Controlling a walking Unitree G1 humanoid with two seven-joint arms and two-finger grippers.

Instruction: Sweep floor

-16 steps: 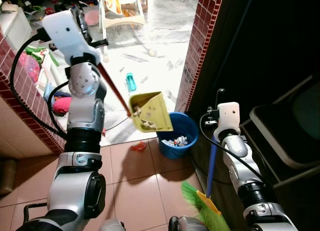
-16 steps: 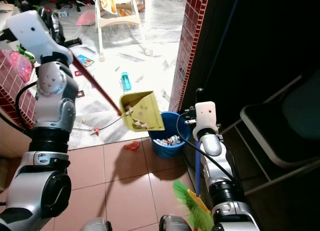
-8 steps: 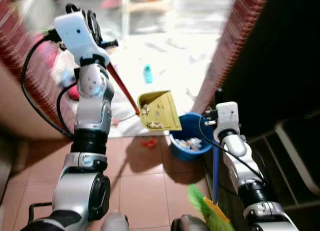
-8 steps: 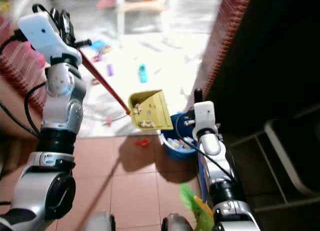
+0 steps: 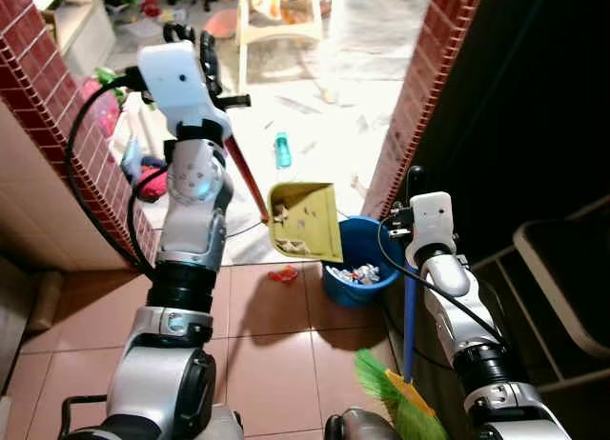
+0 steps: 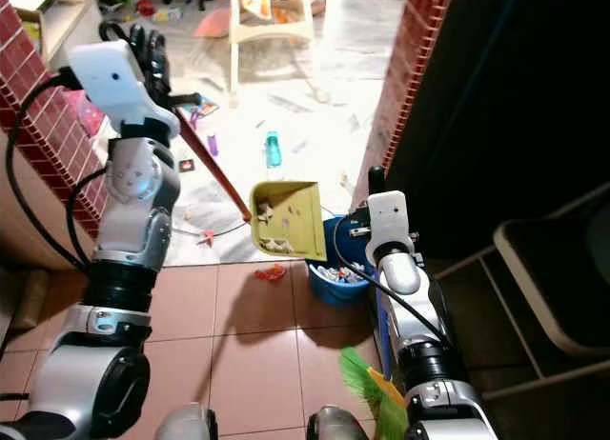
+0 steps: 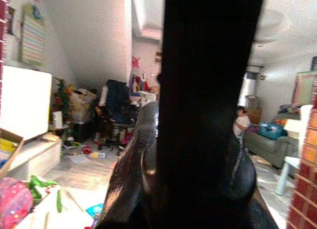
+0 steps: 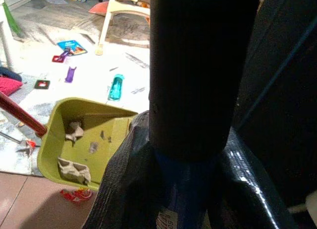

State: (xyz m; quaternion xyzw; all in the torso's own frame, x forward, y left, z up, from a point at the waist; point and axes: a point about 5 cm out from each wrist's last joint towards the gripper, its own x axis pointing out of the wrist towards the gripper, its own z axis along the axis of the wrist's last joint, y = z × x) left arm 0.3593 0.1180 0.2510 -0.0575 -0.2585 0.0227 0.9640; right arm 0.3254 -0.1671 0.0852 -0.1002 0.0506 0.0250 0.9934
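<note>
Dustpan [image 5: 305,222] on pole below left tool [image 5: 191,54]

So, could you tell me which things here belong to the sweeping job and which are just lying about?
Belonging to the job:
yellow dustpan holding scraps, raised by the left gripper
blue bucket
broom, held by the right gripper
red scrap on the tiles

Just lying about:
teal bottle
white high chair
folding chair
</note>
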